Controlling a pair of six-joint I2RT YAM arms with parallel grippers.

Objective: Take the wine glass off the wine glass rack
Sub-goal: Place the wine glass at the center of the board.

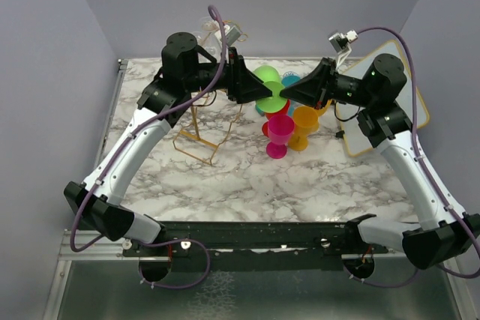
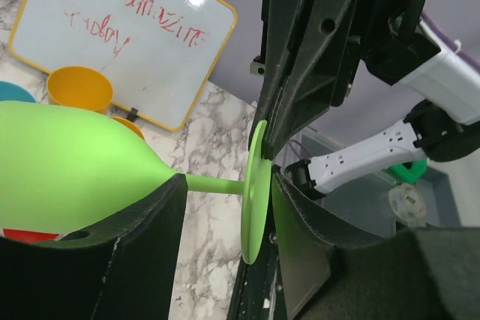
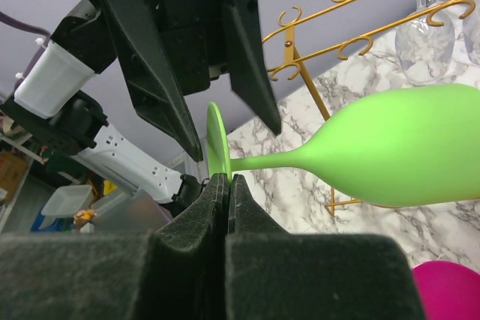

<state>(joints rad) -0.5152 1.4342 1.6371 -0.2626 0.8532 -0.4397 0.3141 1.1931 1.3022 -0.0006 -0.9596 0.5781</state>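
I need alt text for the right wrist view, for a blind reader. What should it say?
A green wine glass lies sideways, the edge of its foot pinched in the shut right gripper. The left gripper straddles the foot from above, fingers open. Behind are the gold wine glass rack, with clear glasses, and a marble table.

wine glass [image 2: 67, 170] bowl cropped, whiteboard [image 2: 135, 43] top cropped

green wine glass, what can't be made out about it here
top external: green wine glass stem, hidden behind the foot
left wrist: bowl rim, cut off by the left edge
right wrist: bowl rim, cut off by the right edge; foot's lower edge, hidden inside the shut right gripper
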